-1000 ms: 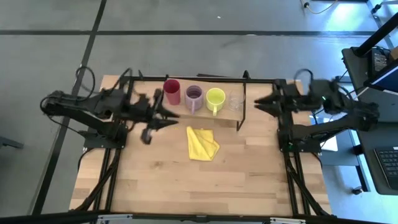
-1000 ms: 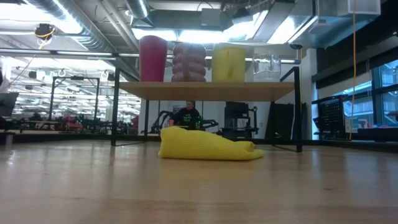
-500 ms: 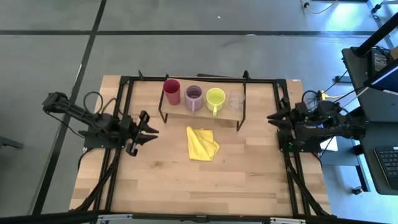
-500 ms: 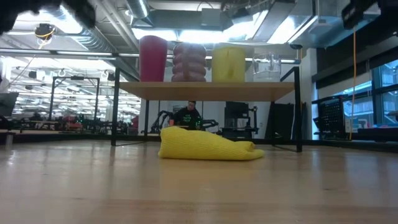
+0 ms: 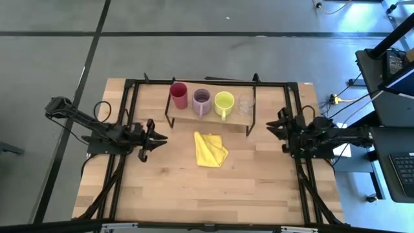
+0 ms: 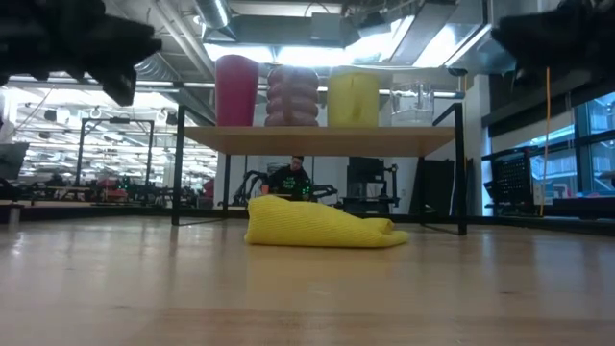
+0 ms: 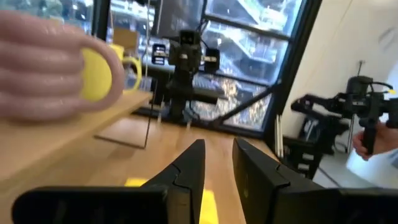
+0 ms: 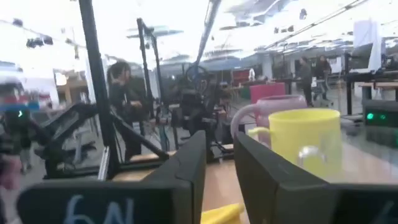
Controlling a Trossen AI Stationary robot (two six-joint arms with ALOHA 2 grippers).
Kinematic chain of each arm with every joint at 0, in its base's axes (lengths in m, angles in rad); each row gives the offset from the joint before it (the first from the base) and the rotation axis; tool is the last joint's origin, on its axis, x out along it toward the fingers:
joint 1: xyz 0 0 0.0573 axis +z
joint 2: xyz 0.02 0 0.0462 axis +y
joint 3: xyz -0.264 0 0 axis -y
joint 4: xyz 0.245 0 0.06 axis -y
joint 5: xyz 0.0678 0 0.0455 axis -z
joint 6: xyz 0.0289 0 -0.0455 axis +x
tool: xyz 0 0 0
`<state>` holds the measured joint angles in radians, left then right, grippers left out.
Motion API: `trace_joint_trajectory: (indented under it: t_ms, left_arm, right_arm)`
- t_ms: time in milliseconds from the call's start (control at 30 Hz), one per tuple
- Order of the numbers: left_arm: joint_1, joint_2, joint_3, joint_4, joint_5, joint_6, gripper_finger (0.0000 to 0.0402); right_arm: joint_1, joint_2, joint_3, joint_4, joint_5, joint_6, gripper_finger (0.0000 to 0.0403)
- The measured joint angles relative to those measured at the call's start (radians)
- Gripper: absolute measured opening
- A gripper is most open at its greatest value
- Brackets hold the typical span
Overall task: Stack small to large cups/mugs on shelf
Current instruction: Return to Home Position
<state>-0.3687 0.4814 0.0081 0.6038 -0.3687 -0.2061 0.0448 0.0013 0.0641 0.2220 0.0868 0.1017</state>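
Observation:
Four cups stand in a row on the shelf (image 5: 194, 118), resting on their bases: magenta-red tumbler (image 5: 178, 95), purple mug (image 5: 202, 101), yellow-green mug (image 5: 224, 102), clear glass (image 5: 244, 105). The low view shows them in the same order: tumbler (image 6: 236, 91), purple mug (image 6: 292, 96), yellow-green mug (image 6: 354, 98), glass (image 6: 413, 104). My left gripper (image 5: 158, 131) hovers left of the shelf, narrowly open and holding nothing. My right gripper (image 5: 272, 125) hovers right of the shelf, also narrowly open and holding nothing. Table shows through each finger gap (image 7: 217, 144) (image 8: 219, 137).
A folded yellow cloth (image 5: 210, 149) lies on the table in front of the shelf, also in the low view (image 6: 317, 224). The shelf's thin black legs (image 6: 461, 168) stand at its corners. A black frame runs along the table's edges (image 5: 129, 90).
Both arms have drawn back from the shelf. My left gripper has moved toward the table's left and near edges, and my right gripper toward the near edge. Both have come lower and now show in the low view's upper corners. The cups have stayed put.

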Motion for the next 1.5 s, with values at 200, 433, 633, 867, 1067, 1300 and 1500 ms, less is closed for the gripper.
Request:
trace_joint_trajectory:
  t_ms: [200,433,633,867,1067,1300,1500]
  left_arm:
    - [0.000,0.002,0.000,-0.086,0.019,0.020,0.0076]
    - [0.000,0.003,0.000,-0.101,0.020,0.033,0.0076]
    - [0.000,0.003,0.000,-0.102,0.020,0.033,0.0076]
    - [0.000,0.003,0.000,-0.102,0.021,0.033,0.0076]
    - [0.000,0.003,0.000,-0.102,0.021,0.033,0.0076]
    - [0.000,0.003,0.000,-0.102,0.021,0.033,0.0076]
    - [0.000,0.003,0.000,-0.102,0.021,0.033,0.0076]
  right_arm:
    - [-0.001,0.007,-0.050,-0.120,0.045,0.221,0.0084]
    - [0.000,0.018,-0.049,-0.202,-0.064,0.390,0.0084]
    - [-0.001,0.018,-0.049,-0.205,-0.063,0.390,0.0084]
    - [-0.001,0.018,-0.049,-0.205,-0.063,0.388,0.0084]
    - [-0.001,0.018,-0.049,-0.205,-0.062,0.388,0.0084]
    - [-0.001,0.018,-0.048,-0.206,-0.062,0.388,0.0084]
    - [-0.001,0.018,-0.048,-0.206,-0.062,0.388,0.0084]
